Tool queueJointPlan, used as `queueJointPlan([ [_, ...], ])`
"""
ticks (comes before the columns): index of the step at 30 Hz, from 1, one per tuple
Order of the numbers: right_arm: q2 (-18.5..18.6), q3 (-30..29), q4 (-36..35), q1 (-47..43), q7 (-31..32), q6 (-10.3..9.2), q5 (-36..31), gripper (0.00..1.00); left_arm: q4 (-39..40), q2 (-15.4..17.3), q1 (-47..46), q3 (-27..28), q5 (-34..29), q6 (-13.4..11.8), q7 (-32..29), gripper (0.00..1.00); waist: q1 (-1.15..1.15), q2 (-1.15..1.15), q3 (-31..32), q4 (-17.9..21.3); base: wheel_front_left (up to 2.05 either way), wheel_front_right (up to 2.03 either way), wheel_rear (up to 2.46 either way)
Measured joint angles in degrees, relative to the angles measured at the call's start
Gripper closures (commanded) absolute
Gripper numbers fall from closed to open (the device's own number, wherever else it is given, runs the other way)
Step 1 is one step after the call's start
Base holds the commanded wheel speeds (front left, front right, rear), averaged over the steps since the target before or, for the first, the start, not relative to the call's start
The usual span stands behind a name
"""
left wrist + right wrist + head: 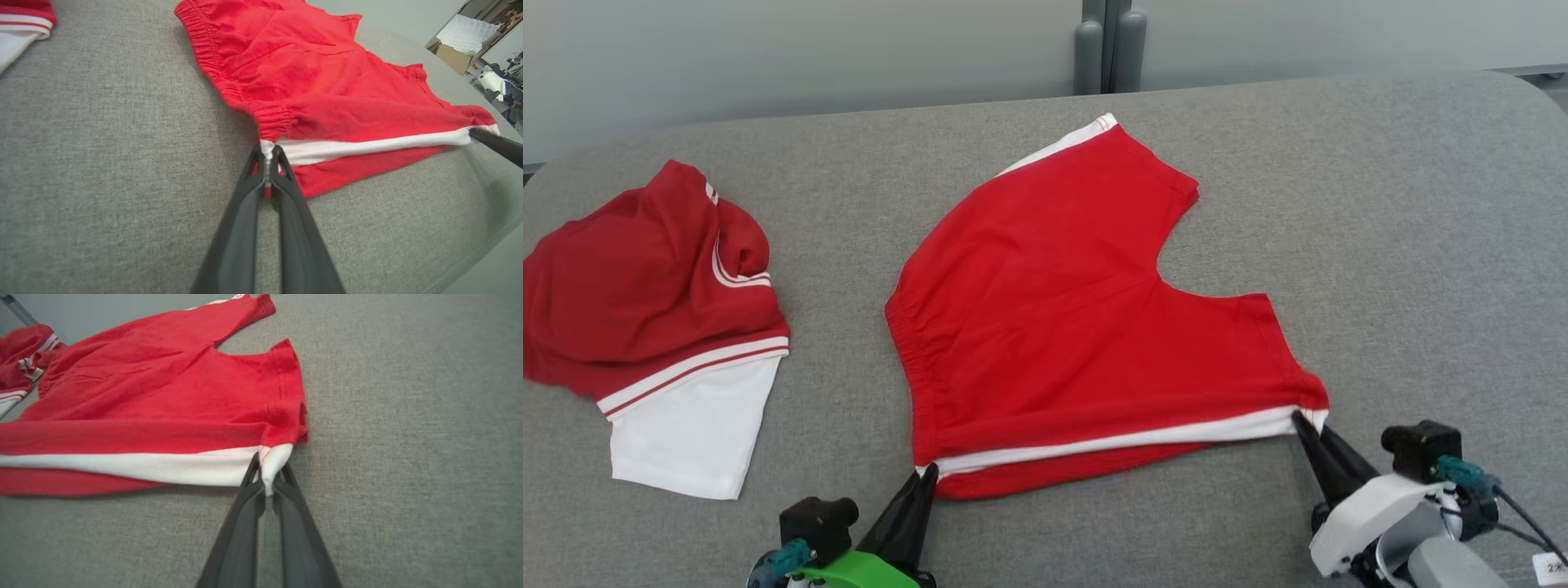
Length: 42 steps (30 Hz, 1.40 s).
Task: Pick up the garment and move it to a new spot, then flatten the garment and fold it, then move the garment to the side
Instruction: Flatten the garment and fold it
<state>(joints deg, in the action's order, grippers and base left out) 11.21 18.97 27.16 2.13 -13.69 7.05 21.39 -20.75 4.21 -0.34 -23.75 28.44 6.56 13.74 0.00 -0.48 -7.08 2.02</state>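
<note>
The garment [1078, 310] is a pair of red shorts with a white side stripe, spread mostly flat on the grey cushioned surface [1380, 245]. Its waistband faces left and its two legs point right and toward the back. My left gripper [927, 472] is shut on the near-left corner of the white stripe, by the waistband; the left wrist view shows the cloth [318, 90] pinched between its tips [267, 157]. My right gripper [1303, 420] is shut on the near-right corner, at the leg hem. In the right wrist view white cloth [271, 461] bunches between its closed fingertips.
A second red and white garment [654, 327] lies crumpled at the left of the surface. The surface's back edge meets a pale wall with a grey post [1109, 49]. Bare grey fabric stretches to the right of the shorts.
</note>
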Motion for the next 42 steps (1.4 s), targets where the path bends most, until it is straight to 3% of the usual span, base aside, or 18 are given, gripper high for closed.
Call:
queueJointPlan([
  [10, 0.5, -5.1, -9.5, 3.6, -0.5, 0.09, 6.2, 1.0, 6.4, -1.2, -1.1, 3.3, 4.0, 0.5, 0.5, 1.0, 0.0, 0.0, 1.9, 0.2, 0.0, 0.0, 0.0],
  [18, 2.3, -4.7, -16.8, 3.2, -0.6, 0.09, 7.8, 1.0, 11.3, -1.2, -1.1, 5.8, 4.1, 0.6, 0.5, 1.0, 0.0, 0.0, 4.9, 0.0, 0.0, 0.0, 0.0],
  [29, 7.6, -4.0, -26.9, -2.3, 1.6, 0.49, 7.9, 1.0, 18.0, 0.3, 4.4, 8.2, 4.1, 0.6, 0.5, 1.0, 0.0, 0.0, 7.6, 0.6, 0.0, 0.0, 0.0],
  [42, 9.3, -2.6, -25.4, -4.8, 10.1, 0.45, 15.0, 1.0, 16.3, -0.1, 7.1, 3.1, 6.6, 0.6, -0.8, 1.0, 0.0, 0.0, 5.8, -0.8, 0.0, 0.0, 0.0],
])
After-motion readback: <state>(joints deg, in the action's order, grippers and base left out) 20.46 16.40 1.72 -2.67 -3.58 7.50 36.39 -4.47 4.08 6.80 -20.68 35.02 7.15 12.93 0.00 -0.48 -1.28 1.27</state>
